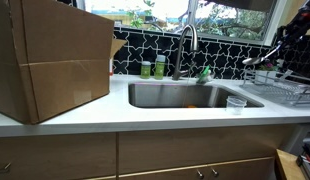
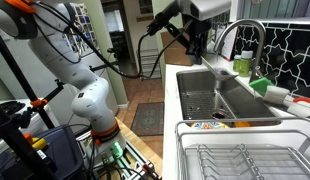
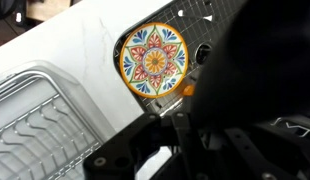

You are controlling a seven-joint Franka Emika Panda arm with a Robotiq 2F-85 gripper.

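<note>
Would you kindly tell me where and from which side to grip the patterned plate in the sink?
Its rim, from above: the plate lies flat on the sink bottom, so only its edge is pinchable, probably the side away from the sink's corner.

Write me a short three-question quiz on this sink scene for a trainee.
1. True or false: the patterned plate lies in the dish rack.
2. What stands on the counter beside the sink? A) cardboard box B) kettle C) microwave
3. Fill in: the gripper is ___ (open or shut).
Key: 1 false, it lies in the sink; 2 A; 3 shut.
</note>
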